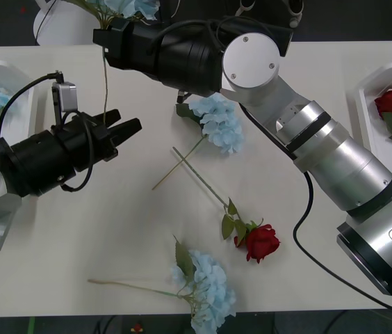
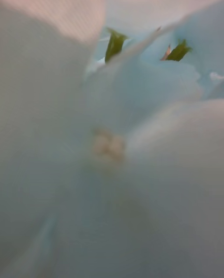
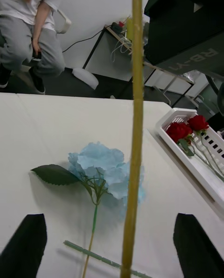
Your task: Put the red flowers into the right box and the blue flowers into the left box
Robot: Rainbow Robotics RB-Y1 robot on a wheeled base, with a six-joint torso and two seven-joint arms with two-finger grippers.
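From the front, the right tool (image 1: pixel 110 38) held a blue flower (image 1: pixel 130 7) left of centre above the table (image 1: pixel 78 229), its grip hidden, apparently for handover. The left tool (image 1: pixel 123 125) was moving, still spread but starting to close. Its wrist camera showed the stem (image 3: pixel 135 119) hanging between its fingers.

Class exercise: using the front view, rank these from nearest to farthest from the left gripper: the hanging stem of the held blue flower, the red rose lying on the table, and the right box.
From the left gripper:
1. Hanging stem, just beside its fingertips.
2. Red rose on the table, toward the table's near middle.
3. Right box, at the far right edge, roses inside.
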